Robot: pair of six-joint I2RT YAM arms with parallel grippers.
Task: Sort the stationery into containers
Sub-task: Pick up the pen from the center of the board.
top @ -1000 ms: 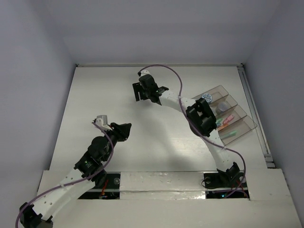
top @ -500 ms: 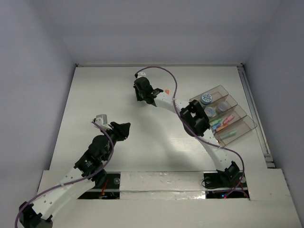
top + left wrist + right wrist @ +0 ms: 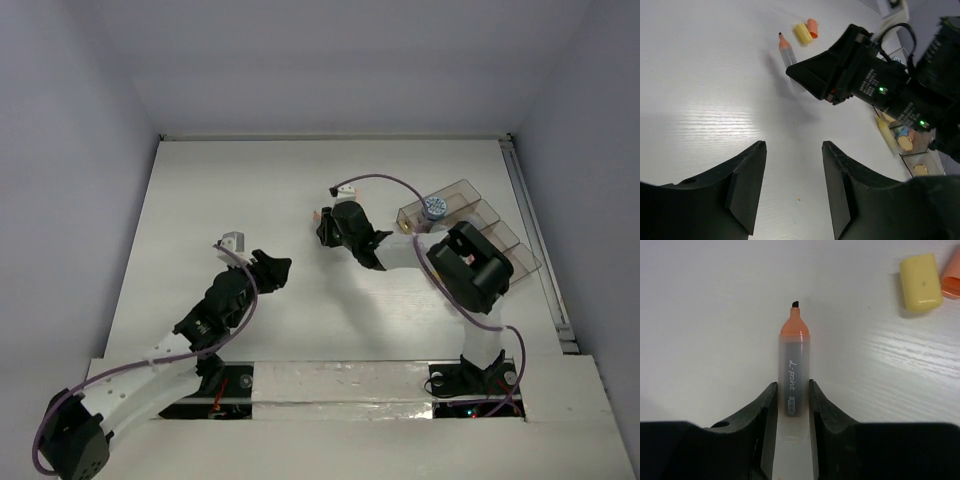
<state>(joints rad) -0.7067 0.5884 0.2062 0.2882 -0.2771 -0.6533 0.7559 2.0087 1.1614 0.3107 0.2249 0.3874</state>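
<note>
One orange pen (image 3: 794,355), tip outward along right gripper (image 3: 790,390)

The right arm (image 3: 470,265) is covering part of the organiser tray (image 3: 465,186). The right gripper (image 3: 791,385) is hiding the rear of the orange highlighter (image 3: 794,365); the edge is cropping an orange cap (image 3: 952,275).

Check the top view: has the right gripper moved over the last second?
Yes. The right gripper has come back toward the arm bases and slightly right, closer to the organiser tray, shut on the orange pen.
</note>
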